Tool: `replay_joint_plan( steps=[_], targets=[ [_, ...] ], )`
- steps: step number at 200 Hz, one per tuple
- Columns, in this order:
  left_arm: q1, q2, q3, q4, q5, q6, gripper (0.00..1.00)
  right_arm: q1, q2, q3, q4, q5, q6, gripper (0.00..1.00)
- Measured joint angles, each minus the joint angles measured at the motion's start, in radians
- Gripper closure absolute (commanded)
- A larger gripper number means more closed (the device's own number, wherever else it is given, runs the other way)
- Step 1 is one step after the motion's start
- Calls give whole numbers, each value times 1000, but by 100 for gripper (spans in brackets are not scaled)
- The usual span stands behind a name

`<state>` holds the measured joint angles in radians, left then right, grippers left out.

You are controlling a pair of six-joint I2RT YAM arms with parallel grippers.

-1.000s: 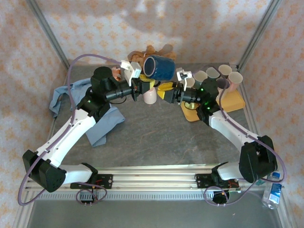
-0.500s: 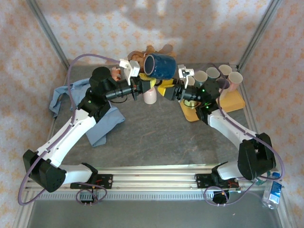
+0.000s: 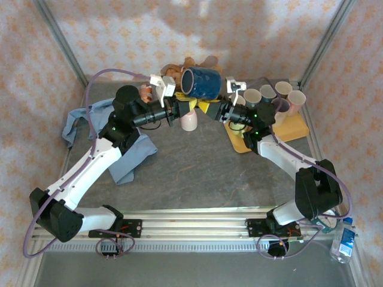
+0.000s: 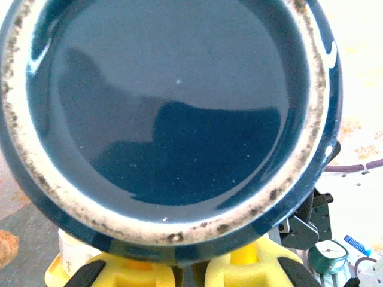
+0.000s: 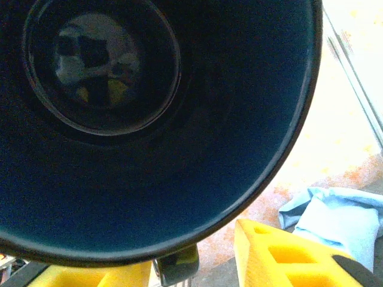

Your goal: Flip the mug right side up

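Observation:
A dark blue mug (image 3: 200, 82) hangs on its side in the air at the back of the table. Its unglazed base ring faces my left wrist camera (image 4: 173, 107) and its dark inside faces my right wrist camera (image 5: 149, 119). My left gripper (image 3: 187, 103) is under the mug, its yellow fingers (image 4: 137, 272) close together, shut on the mug's handle. My right gripper (image 3: 210, 107) reaches in from the right below the rim. Its yellow fingers (image 5: 281, 257) stand apart on either side of the handle stub (image 5: 175, 269), with a gap showing beside it.
A pink cup (image 3: 189, 121) stands on the table right below the mug. Several pale cups (image 3: 281, 92) line the back right by an orange board (image 3: 293, 128). A blue cloth (image 3: 128, 152) lies at the left, a plush toy (image 3: 176, 70) behind, a bottle (image 3: 344, 242) near right.
My right gripper has moved up to the mug's open end, and its jaws have narrowed a little. The mug and my left arm have stayed where they were.

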<state>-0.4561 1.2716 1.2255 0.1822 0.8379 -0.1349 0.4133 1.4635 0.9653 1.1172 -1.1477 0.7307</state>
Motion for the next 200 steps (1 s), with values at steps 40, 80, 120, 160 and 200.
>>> replay_joint_plan(
  steps=[40,80,120,160,200],
  targets=[
    [0,0,-18,47,0,-25,100,23,6,2,58,24,34,67],
    [0,0,-43,113,-8,-50,100,23,30,10,101,45,67,85],
    [0,0,-56,135,-18,-73,98,23,30,10,79,57,34,100],
    [0,1,-48,92,-44,-99,63,24,-1,10,-21,82,-15,100],
    [0,11,-24,38,-52,-97,32,24,-78,10,-200,135,-102,100]
  ],
)
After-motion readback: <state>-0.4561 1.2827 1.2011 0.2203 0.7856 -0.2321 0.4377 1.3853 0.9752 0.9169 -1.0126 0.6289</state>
